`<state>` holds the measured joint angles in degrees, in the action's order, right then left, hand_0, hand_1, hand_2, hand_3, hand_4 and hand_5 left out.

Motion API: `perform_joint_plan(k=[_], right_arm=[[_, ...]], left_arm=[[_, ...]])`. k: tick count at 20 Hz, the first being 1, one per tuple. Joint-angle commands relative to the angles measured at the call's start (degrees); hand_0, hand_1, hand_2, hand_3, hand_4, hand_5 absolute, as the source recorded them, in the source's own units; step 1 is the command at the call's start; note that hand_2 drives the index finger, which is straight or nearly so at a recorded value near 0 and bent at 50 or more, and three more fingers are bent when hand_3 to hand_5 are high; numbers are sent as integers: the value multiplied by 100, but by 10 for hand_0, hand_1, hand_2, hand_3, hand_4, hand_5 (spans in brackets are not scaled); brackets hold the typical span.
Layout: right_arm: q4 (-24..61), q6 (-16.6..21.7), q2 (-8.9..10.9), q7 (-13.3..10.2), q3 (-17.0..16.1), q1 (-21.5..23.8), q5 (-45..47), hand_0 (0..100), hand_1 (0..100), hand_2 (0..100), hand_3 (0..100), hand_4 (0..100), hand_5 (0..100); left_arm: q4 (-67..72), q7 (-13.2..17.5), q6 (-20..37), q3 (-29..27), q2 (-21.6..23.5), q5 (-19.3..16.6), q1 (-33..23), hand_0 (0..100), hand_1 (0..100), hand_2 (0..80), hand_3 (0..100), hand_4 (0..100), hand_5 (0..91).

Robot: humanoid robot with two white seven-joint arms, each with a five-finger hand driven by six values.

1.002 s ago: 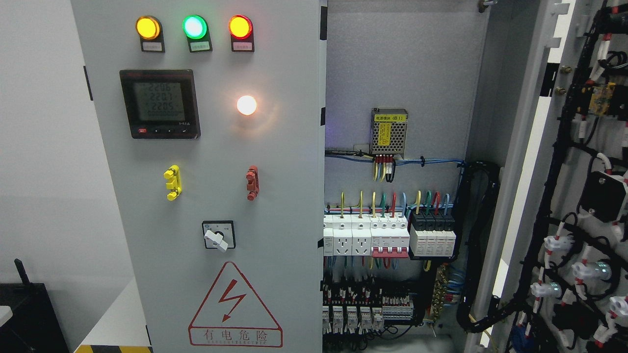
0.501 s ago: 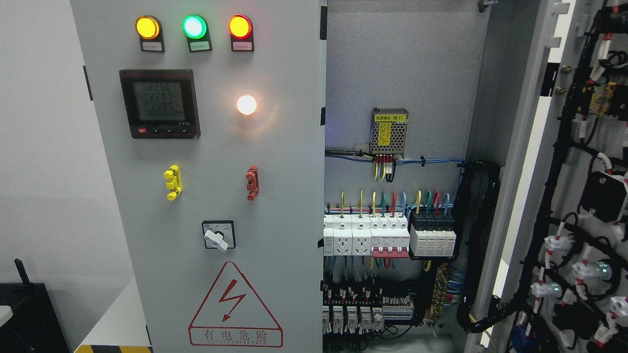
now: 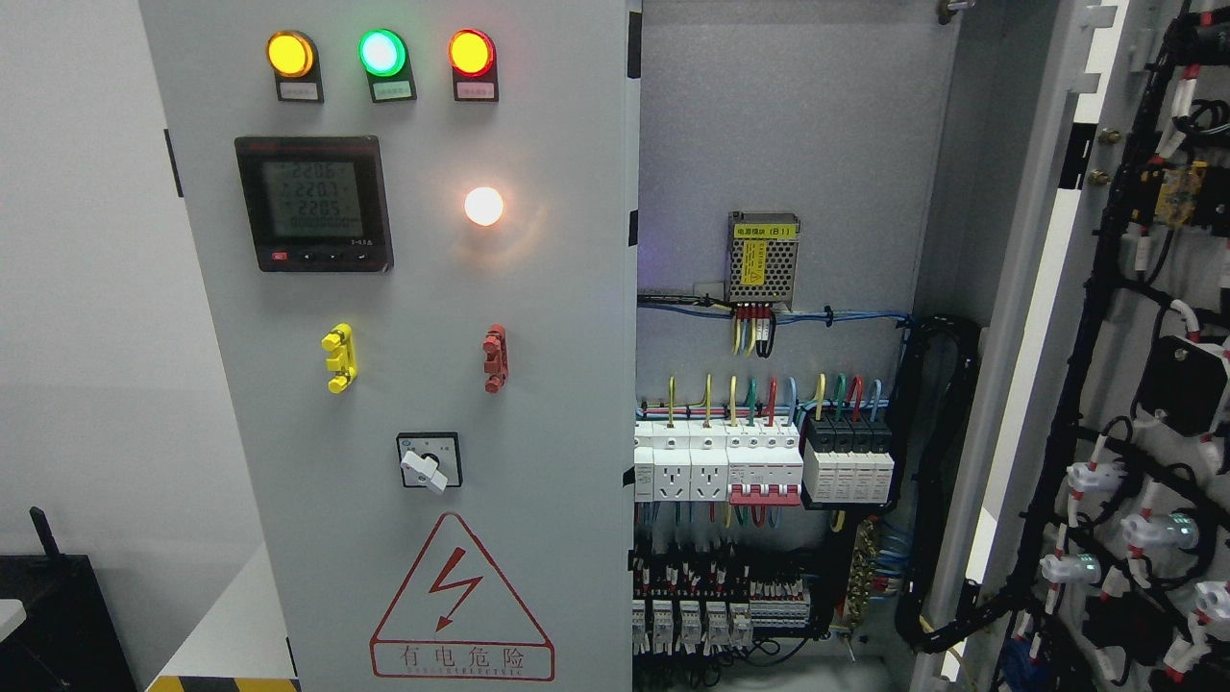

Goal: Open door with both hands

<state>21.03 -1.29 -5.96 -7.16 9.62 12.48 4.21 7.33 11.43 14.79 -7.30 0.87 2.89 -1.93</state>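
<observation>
A grey electrical cabinet fills the head view. Its left door [image 3: 557, 384] stands shut, carrying three lit lamps [image 3: 381, 53], a digital meter [image 3: 313, 203], a white lamp [image 3: 483, 206], a yellow handle [image 3: 338, 358], a red handle [image 3: 494, 358], a rotary switch [image 3: 429, 461] and a warning triangle [image 3: 459, 601]. The right door [image 3: 1067, 317] is swung wide open, its inner side wired with black cable. Inside, breakers [image 3: 764, 466] and a power supply [image 3: 762, 256] show. Neither of my hands appears anywhere.
A white wall [image 3: 86, 288] lies left of the cabinet. A black object [image 3: 48, 615] sits at the lower left, beside a pale floor strip [image 3: 231, 625]. Black cable bundles [image 3: 947, 461] hang inside the cabinet's right side.
</observation>
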Motion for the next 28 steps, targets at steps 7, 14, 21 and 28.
perform_joint_plan(k=[7,14,21,28], right_arm=[[313,6,147,-5,4,17,0,120,389,0,0,0,0],[2059,6,445,-22,39,719,9,120,389,0,0,0,0],[4414,15,709,-31,240,1738,18,120,389,0,0,0,0],[6087,672,1052,-5,497,2486,27,120,389,0,0,0,0]], left_arm=[[480,-106,-248,202,-210,27,-80,120,389,0,0,0,0],[-229,-106,-834,361,-175,97,-71,120,389,0,0,0,0],[-645,-106,-1224,361,-166,45,-80,120,389,0,0,0,0],[-1005,-98,-1101,282,-157,54,-62,120,389,0,0,0,0]])
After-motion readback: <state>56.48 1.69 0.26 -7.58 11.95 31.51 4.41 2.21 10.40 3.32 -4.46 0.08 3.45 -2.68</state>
